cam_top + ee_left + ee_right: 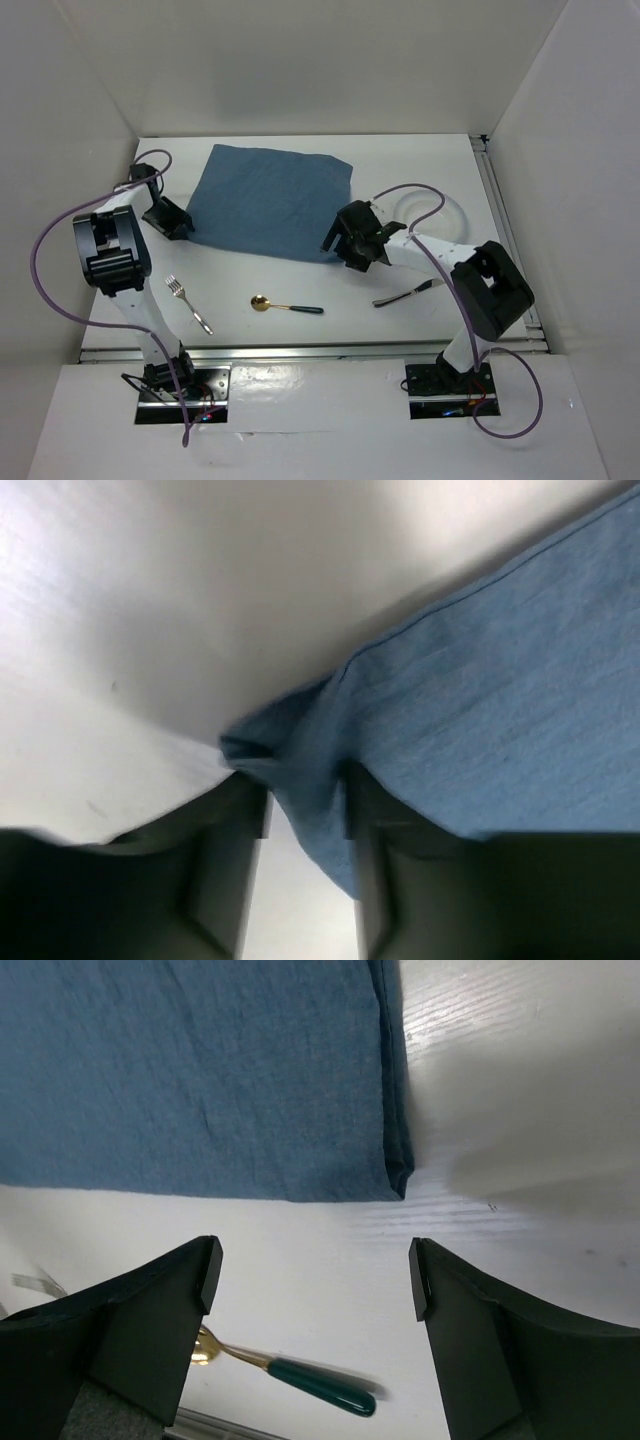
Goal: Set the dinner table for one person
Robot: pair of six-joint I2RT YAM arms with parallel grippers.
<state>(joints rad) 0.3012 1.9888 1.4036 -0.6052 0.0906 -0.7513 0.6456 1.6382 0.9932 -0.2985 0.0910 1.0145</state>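
While left gripper pinches corner of blue cloth mat, right gripper hangs spread near another corner, over dinner table.

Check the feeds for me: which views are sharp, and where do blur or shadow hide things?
Left wrist: soft, the cloth corner and the dark left gripper both blurred. Right wrist: sharp on cloth weave and table grain, the spoon slightly soft, the open right gripper in shadow. Top external: evenly lit, but the white plate barely stands out.
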